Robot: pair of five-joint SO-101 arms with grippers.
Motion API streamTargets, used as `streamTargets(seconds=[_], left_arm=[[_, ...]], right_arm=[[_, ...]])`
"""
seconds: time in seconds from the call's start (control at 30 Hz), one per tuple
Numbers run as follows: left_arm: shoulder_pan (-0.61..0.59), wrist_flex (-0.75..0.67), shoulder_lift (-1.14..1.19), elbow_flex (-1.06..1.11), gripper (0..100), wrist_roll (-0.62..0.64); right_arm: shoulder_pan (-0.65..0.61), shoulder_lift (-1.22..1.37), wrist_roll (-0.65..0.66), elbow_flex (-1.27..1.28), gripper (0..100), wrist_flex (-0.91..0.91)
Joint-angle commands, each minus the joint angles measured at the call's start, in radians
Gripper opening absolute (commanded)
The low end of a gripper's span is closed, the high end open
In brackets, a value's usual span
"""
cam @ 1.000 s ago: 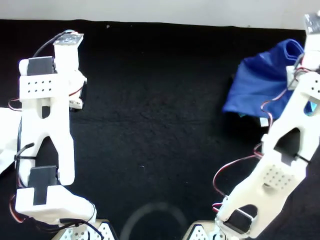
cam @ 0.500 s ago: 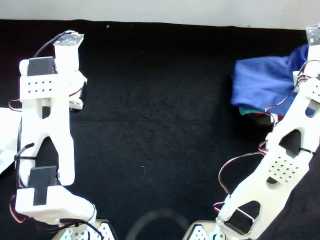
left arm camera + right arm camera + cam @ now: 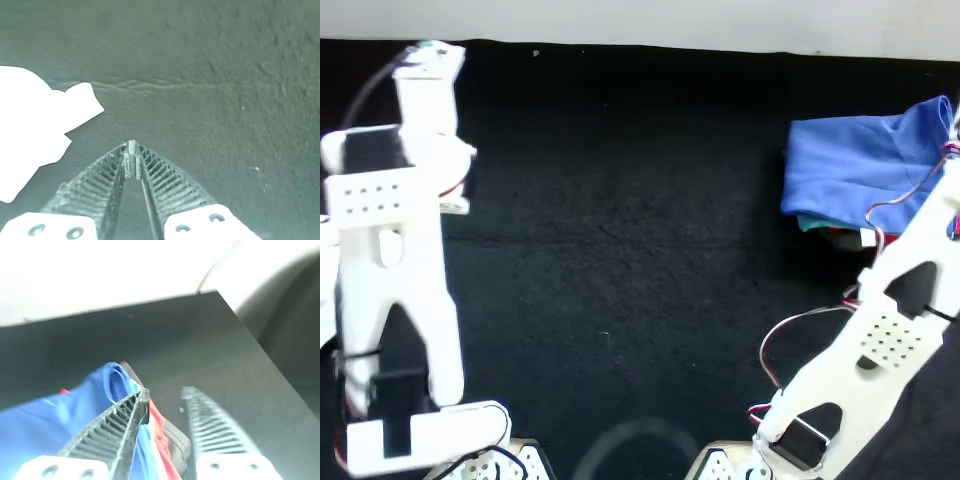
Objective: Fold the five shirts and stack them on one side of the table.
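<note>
A folded royal-blue fabric shirt (image 3: 865,165) lies at about 2 o'clock on the black cloth-covered table (image 3: 620,200). It tops a low stack of folded garments (image 3: 817,224), whose teal and red edges peep out along its 6 o'clock side. Seen from above, its long axis runs roughly from 9 to 3 o'clock, tilted a little toward 2, with a tidy folded edge facing 9. The right gripper (image 3: 165,407) hangs at the stack's 3 o'clock end with its ribbed fingers spread apart and nothing between them, one finger (image 3: 122,422) over the blue cloth. The white right arm (image 3: 890,340) slants up to it from 5 o'clock. The white left arm (image 3: 385,250) stands along the 9 o'clock edge. The left gripper (image 3: 131,156) hovers over bare table with its tips pinched together, gripping nothing. A crumpled white fabric shirt (image 3: 35,127) lies just beside it, cut off at the frame edge, so its long axis and the way it points cannot be told. The coming move likely turns on this white shirt. The left arm is much the nearer, the right one being well apart at the stack, and the closed fingers would need to open before taking the cloth
</note>
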Motion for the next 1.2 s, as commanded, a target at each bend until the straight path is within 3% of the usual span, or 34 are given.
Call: streamTargets(seconds=[0.0,0.17,0.33,0.4,0.53,0.67,0.83,1.17], left_arm=[[-0.084,-0.006,-0.090,0.016,1,-0.006],[-0.254,-0.003,-0.097,0.082,2,-0.020],[-0.400,-0.026,-0.096,0.170,14,-0.133],[-0.467,-0.060,-0.096,0.193,15,-0.166],[-0.561,-0.181,-0.096,0.269,15,-0.247],[-0.573,-0.351,-0.096,0.384,15,-0.308],[-0.601,-0.539,-0.096,0.466,15,-0.318],[-0.639,-0.842,-0.094,0.700,15,-0.450]], right_arm=[[-0.061,-0.013,-0.008,-0.084,2.1,0.064],[-0.097,-0.012,-0.006,-0.225,1.0,0.286],[-0.105,-0.012,-0.005,-0.334,2.1,0.483],[-0.117,-0.013,-0.005,-0.363,6.7,0.552],[-0.128,-0.015,-0.005,-0.387,15.3,0.595],[-0.128,-0.053,-0.008,-0.377,15.6,0.596],[-0.133,-0.229,-0.008,-0.216,15.6,0.596],[-0.234,-0.734,-0.006,0.478,15.6,0.591]])
